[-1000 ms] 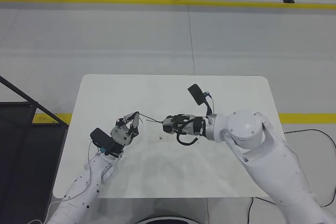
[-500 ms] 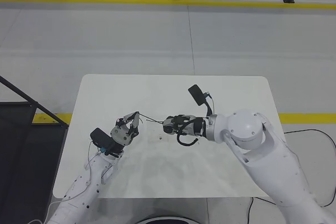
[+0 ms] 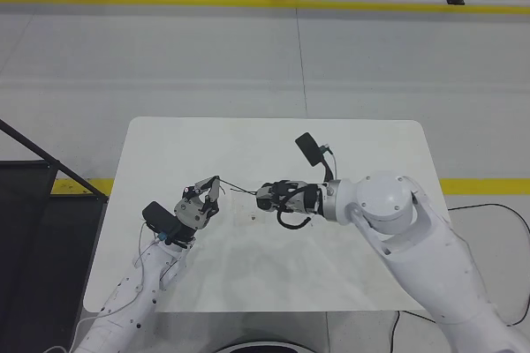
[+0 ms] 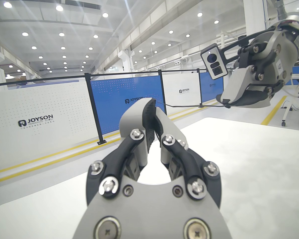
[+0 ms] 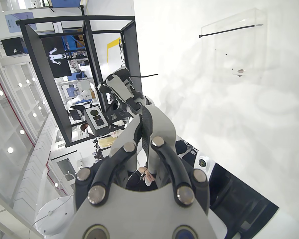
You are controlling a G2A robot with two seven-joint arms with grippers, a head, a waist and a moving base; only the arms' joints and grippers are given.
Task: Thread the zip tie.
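A: How do our hands stand?
B: Our left gripper (image 4: 153, 105) is clamped on the zip tie (image 4: 184, 105), above the table (image 3: 353, 265). Our right gripper (image 5: 144, 115) has its fingers pressed together.
A: And the tie?
B: It spans the air to the right gripper's tips. We cannot tell whether they pinch it. Nearby a clear box (image 5: 259, 38) carries a second tie (image 5: 226, 30).

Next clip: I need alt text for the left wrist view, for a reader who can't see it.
The left gripper, shut on a thin black zip tie, holds it above a white table. The tie stretches across to the tips of the right gripper, which is also shut; whether that one grips it is unclear.
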